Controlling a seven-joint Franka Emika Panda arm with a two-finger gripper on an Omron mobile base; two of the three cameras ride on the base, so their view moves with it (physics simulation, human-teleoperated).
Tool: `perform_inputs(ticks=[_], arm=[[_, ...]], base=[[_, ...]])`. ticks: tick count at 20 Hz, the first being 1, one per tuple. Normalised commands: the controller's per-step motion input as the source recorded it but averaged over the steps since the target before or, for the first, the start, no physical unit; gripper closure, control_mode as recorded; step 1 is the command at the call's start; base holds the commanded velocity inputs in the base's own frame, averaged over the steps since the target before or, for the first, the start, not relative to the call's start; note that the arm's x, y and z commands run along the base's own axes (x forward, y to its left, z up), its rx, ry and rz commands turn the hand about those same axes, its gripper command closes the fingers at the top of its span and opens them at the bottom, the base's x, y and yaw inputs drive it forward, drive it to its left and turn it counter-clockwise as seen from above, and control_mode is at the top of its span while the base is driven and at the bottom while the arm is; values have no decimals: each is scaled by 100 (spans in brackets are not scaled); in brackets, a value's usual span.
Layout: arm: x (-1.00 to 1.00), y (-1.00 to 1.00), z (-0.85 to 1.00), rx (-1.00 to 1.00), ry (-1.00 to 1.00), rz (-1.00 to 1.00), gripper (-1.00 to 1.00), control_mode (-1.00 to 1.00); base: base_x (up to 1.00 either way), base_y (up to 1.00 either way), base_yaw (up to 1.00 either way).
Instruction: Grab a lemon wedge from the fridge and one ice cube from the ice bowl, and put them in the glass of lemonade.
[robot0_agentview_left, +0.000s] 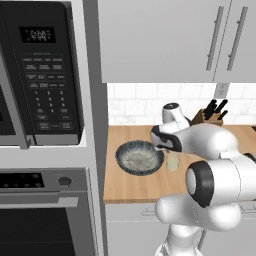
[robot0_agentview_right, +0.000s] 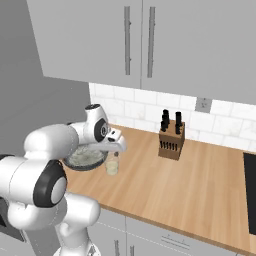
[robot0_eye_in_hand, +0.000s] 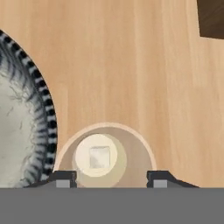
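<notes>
Dark fingertips (robot0_eye_in_hand: 62, 178) spread over the glass (robot0_eye_in_hand: 105, 153).
The end effector (robot0_eye_in_hand: 111, 180) hangs open and empty above the glass, a pale square cube (robot0_eye_in_hand: 99, 156) lying inside. The bowl (robot0_eye_in_hand: 24, 118) sits just left of the glass on the wooden bench (robot0_eye_in_hand: 127, 65); a knife block (robot0_agentview_right: 171, 142) stands farther right.

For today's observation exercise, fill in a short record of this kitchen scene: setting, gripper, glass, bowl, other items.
setting: wooden counter under grey wall cabinets
gripper: gripper directly above the glass, jaws apart, nothing between them
glass: glass of lemonade upright beside the bowl, a pale square piece, likely an ice cube, in it
bowl: ice bowl on the counter, dark speckled rim, pale inside
other items: knife block by the tiled wall; microwave above oven
</notes>
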Motion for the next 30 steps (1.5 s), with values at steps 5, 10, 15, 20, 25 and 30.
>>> perform_inputs(ticks=[5, 10, 15, 20, 25, 30], arm=[[18, -1, 2, 0, -3, -8, -100, -100], [-44, 0, 11, 0, -5, -6, -100, -100], [-100, 0, 29, 0, -23, 0, -100, -100], [-100, 0, 33, 1, -32, 1, -100, -100], [-100, 0, 45, 1, -10, 13, -100, -100], [-87, 19, 50, 0, -17, 28, -100, -100]], base=[[0, 0, 0], [0, 0, 0], [0, 0, 0], [0, 0, 0], [0, 0, 0], [0, 0, 0]])
